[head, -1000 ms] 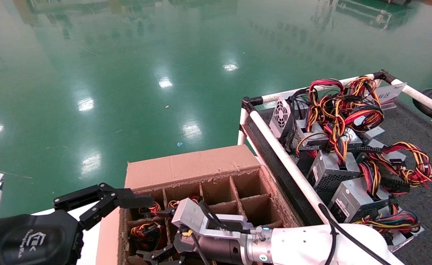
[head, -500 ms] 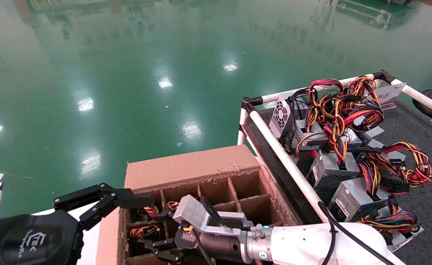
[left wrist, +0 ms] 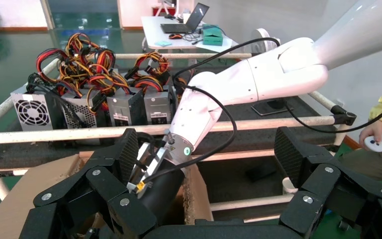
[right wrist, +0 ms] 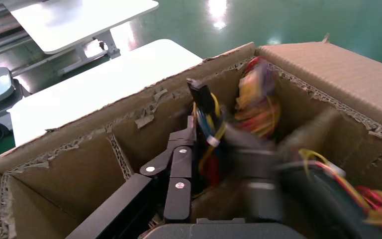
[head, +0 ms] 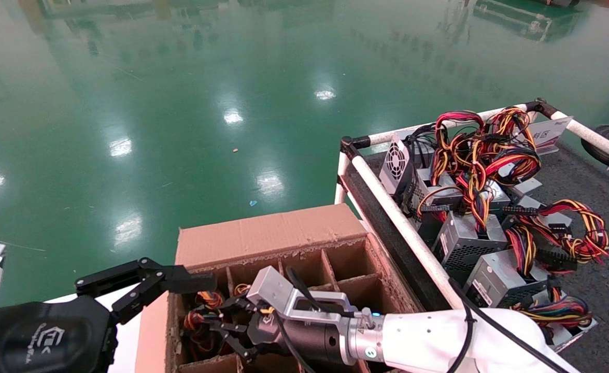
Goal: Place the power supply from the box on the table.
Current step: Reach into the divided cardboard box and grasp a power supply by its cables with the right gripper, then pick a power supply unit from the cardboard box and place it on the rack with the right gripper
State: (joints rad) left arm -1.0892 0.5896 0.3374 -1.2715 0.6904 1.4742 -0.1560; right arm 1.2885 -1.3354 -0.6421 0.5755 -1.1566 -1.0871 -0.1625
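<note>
The brown cardboard box [head: 268, 233] with divider cells stands in front of me, left of the table [head: 589, 176]. My right gripper [head: 217, 324] is down in a near-left cell of the box. It is shut on the red, yellow and black wires [head: 199, 313] of a power supply whose metal body is hidden in the cell. In the right wrist view the wires [right wrist: 206, 134] run between the black fingers [right wrist: 178, 167], with the box wall [right wrist: 328, 69] behind them. My left gripper [head: 146, 284] hangs open over the box's left edge, holding nothing.
Several power supplies [head: 496, 280] with tangled wire bundles [head: 483, 150] lie on the table along its white rail [head: 402, 223]. A white label card [head: 545, 135] stands at the table's far side. Green floor [head: 180, 103] lies beyond. A person's hand [left wrist: 375, 142] holds a small device in the left wrist view.
My right gripper has stayed at the same near-left cell of the box and closed on the wire bundle, which now stands higher. The left arm has not moved.
</note>
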